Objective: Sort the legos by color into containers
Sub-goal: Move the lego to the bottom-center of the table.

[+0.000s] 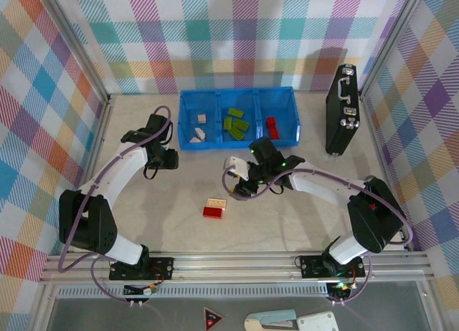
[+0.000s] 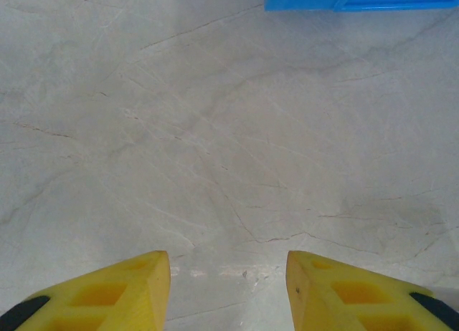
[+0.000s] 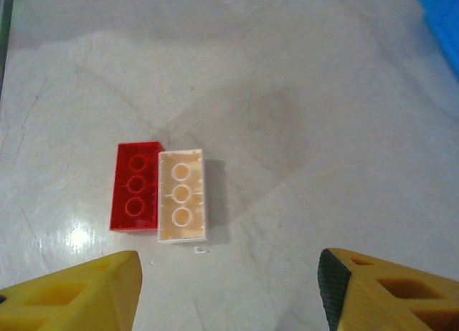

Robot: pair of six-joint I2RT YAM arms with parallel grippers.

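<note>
From above, the blue tray [image 1: 188, 116] sits at the far side of the table [image 1: 301, 216], with a black case [image 1: 342, 110] standing to its right. Its left compartment holds three cream pieces [image 1: 200, 127], the middle one several green pieces [image 1: 234, 123] and the right one a single red piece [image 1: 271, 123]. A loose cream brick [image 1: 214, 203] and a loose red brick [image 1: 212, 212] lie touching on the bare table, well short of the tray. The left gripper [image 1: 163, 161] and right gripper [image 1: 235, 179] are dark shapes here, and their fingers are hard to make out. At the left wrist, two yellow fingers [image 2: 129, 291] stand apart over bare table, grasping nothing, with the tray's corner cut off at the top edge. At the right wrist, the fingers [image 3: 79, 295] are spread wide and empty. Both loose bricks lie ahead of them, side by side with their undersides up. A sliver of the tray shows at the top right.
</note>
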